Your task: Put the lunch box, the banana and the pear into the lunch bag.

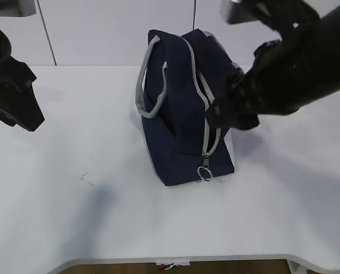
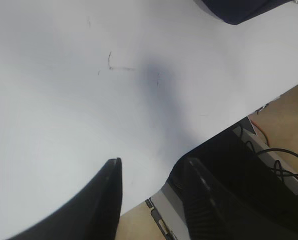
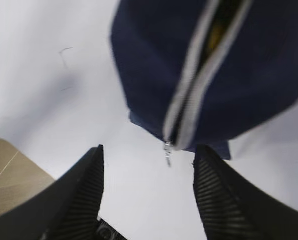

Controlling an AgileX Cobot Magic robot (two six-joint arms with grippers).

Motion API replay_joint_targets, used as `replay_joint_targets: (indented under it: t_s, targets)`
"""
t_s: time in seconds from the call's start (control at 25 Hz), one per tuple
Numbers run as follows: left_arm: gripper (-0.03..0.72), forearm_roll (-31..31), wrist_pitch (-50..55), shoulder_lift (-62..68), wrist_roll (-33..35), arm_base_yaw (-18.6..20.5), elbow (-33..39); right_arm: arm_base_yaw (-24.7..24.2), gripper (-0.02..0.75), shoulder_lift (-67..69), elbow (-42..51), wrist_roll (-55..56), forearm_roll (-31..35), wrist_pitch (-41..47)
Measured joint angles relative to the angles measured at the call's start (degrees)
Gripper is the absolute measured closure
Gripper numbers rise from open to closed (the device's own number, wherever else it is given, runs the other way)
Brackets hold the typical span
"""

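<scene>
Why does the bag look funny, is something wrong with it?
Nothing is broken. The lunch bag stands upright on the table, but its zipper gapes open and something yellow shows through the gap. Faint pen-like marks scuff the tabletop.

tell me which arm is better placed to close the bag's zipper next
Right, likely. The right gripper, jaws apart, hovers just by the metal zipper pull of the navy-blue fabric lunch bag; the left gripper is over bare white table.
</scene>
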Motion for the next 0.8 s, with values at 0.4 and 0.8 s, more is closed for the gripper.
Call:
replay_joint_targets:
  t_s: [0.4, 0.8]
  targets:
    - [0.381, 0.0, 0.0, 0.0, 0.0, 0.0, 0.0, 3.8, 0.29, -3.8, 23.6, 0.0, -2.1, -38.1]
    - [0.381, -0.8, 0.0, 0.0, 0.0, 0.0, 0.0, 3.8, 0.291, -4.9, 44.5, 0.0, -3.9, -72.4]
